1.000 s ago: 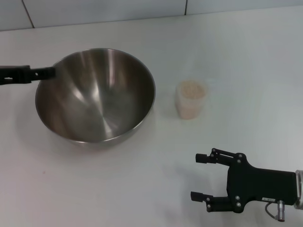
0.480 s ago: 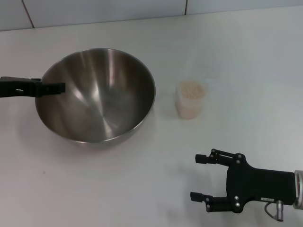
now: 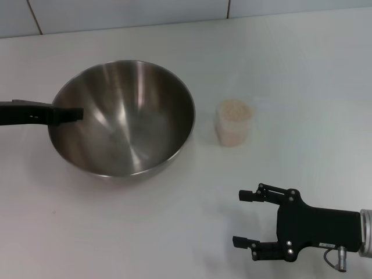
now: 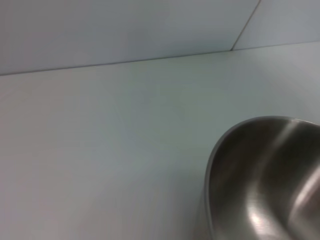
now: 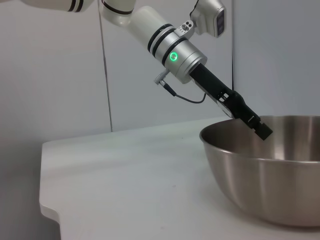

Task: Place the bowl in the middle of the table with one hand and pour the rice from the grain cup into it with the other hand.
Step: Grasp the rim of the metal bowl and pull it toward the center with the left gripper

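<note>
The steel bowl (image 3: 133, 119) sits left of centre on the white table (image 3: 145, 226). My left gripper (image 3: 72, 114) reaches in from the left across the bowl's left rim and holds it; it also shows at the rim in the right wrist view (image 5: 262, 129). The bowl shows too in the left wrist view (image 4: 265, 180) and the right wrist view (image 5: 270, 175). The grain cup (image 3: 235, 131) stands upright just right of the bowl, full of rice (image 3: 235, 109). My right gripper (image 3: 238, 217) is open and empty near the front right, well short of the cup.
A grey tiled wall (image 3: 116, 11) runs along the table's far edge. The table's corner and side edge (image 5: 50, 210) show in the right wrist view. White tabletop lies between the cup and my right gripper.
My left gripper has moved right and nearer, over the bowl's rim. The bowl has shifted slightly to the right with it. The cup and right gripper have hardly moved.
</note>
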Controlling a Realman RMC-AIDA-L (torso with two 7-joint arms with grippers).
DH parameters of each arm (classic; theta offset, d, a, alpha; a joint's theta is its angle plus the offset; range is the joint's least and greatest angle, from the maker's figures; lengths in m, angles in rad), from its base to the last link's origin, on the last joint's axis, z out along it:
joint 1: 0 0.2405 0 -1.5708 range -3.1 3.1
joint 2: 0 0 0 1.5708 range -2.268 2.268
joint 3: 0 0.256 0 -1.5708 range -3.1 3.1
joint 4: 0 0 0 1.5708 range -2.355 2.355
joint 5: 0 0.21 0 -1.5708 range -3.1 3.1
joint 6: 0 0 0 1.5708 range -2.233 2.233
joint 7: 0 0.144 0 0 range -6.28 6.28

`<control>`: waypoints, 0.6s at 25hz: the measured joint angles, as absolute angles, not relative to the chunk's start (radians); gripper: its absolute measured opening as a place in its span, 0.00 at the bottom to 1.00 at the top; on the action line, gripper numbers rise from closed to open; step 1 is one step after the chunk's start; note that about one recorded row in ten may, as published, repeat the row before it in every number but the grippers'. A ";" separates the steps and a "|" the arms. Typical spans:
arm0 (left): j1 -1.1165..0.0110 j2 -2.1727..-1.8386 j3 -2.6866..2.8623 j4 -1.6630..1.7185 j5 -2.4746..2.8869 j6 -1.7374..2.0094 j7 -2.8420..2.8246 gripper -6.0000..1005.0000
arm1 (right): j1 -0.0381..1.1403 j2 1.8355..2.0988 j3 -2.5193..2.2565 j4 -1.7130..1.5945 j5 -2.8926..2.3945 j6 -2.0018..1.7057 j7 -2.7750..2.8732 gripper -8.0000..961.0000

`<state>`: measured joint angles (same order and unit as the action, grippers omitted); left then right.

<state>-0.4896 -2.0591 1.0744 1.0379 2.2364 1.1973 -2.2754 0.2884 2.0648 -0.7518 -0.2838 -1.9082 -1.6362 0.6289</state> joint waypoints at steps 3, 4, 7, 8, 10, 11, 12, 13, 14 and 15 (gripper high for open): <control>-0.490 -2.060 1.077 1.041 2.236 1.198 -2.274 0.59 | 0.289 2.065 -0.751 -0.284 -1.908 -1.635 0.629 0.85; -0.492 -2.060 1.077 1.041 2.236 1.199 -2.274 0.56 | 0.289 2.065 -0.751 -0.284 -1.908 -1.635 0.629 0.85; -0.497 -2.061 1.077 1.041 2.236 1.201 -2.273 0.45 | 0.290 2.065 -0.750 -0.284 -1.908 -1.634 0.629 0.85; -0.499 -2.061 1.077 1.041 2.236 1.202 -2.273 0.40 | 0.290 2.065 -0.751 -0.284 -1.908 -1.632 0.629 0.85; -0.505 -2.061 1.077 1.039 2.236 1.204 -2.273 0.30 | 0.290 2.065 -0.752 -0.284 -1.908 -1.629 0.629 0.85; -0.507 -2.061 1.077 1.038 2.236 1.205 -2.272 0.26 | 0.290 2.065 -0.753 -0.284 -1.908 -1.628 0.629 0.85; -0.509 -2.061 1.077 1.036 2.236 1.207 -2.272 0.22 | 0.290 2.065 -0.754 -0.284 -1.908 -1.626 0.629 0.85; -0.511 -2.061 1.077 1.035 2.236 1.207 -2.272 0.19 | 0.290 2.064 -0.754 -0.284 -1.908 -1.624 0.629 0.85; -0.513 -2.061 1.077 1.035 2.236 1.209 -2.272 0.16 | 0.290 2.065 -0.754 -0.284 -1.908 -1.623 0.629 0.85; -0.516 -2.060 1.076 1.034 2.236 1.211 -2.272 0.13 | 0.290 2.065 -0.754 -0.284 -1.908 -1.623 0.629 0.85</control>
<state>-0.5157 -2.0603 1.0764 1.0344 2.2364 1.2114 -2.2717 0.2899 2.0645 -0.7545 -0.2838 -1.9082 -1.6227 0.6290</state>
